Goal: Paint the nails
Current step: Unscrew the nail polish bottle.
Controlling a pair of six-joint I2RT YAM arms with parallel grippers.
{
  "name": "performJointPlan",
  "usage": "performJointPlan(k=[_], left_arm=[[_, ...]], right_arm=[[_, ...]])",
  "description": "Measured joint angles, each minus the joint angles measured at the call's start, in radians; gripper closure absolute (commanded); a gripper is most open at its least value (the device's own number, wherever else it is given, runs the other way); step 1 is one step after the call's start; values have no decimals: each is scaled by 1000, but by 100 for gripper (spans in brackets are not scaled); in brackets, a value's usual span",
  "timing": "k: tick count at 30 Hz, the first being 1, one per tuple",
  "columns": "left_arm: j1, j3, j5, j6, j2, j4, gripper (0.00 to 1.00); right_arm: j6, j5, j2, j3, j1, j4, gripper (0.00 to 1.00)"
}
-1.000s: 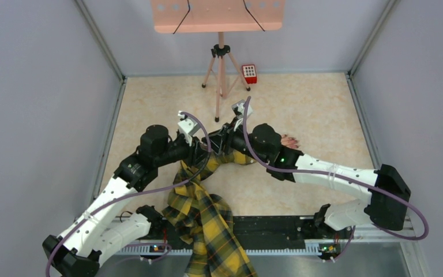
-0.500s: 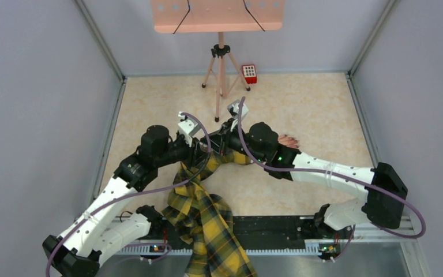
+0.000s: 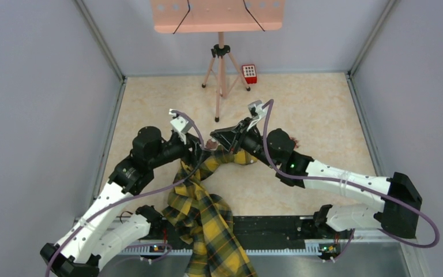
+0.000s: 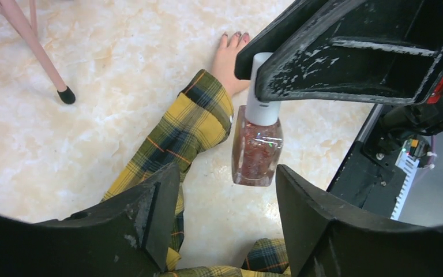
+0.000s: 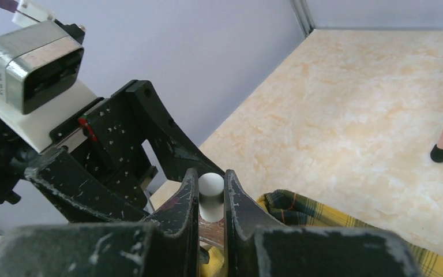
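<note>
Right fingers [image 5: 187, 202] pinch polish bottle [image 4: 258, 144] cap above plaid sleeve [image 4: 199, 118], left fingers [image 4: 150, 213] flanking.

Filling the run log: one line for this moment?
left pincer: open, bottle between its fingers | right pincer: shut on white cap, bottle hanging | nails: clear of both pincers

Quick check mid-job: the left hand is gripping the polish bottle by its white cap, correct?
Not the left. The right hand is shut on the white cap of the polish bottle, as the right wrist view shows. In the left wrist view, the left hand stands open on either side of the bottle.
</note>
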Motion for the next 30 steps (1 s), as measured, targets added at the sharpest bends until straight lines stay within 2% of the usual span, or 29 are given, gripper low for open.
performJointPlan(k=[9, 16, 20, 23, 25, 30], left_arm=[[29, 0, 98, -88, 8, 86, 30], [29, -13, 146, -141, 30, 159, 55], [29, -13, 165, -152, 53, 166, 62], [29, -13, 174, -153, 54, 166, 62], [29, -13, 175, -153, 54, 167, 57], [29, -13, 177, -156, 55, 167, 57]], right_arm=[[31, 8, -14, -6, 0, 52, 100], [51, 6, -11, -6, 0, 65, 100], [60, 6, -11, -6, 0, 76, 100], [66, 7, -9, -6, 0, 78, 100], [68, 8, -9, -6, 0, 79, 100], [69, 7, 2, -6, 0, 79, 100]])
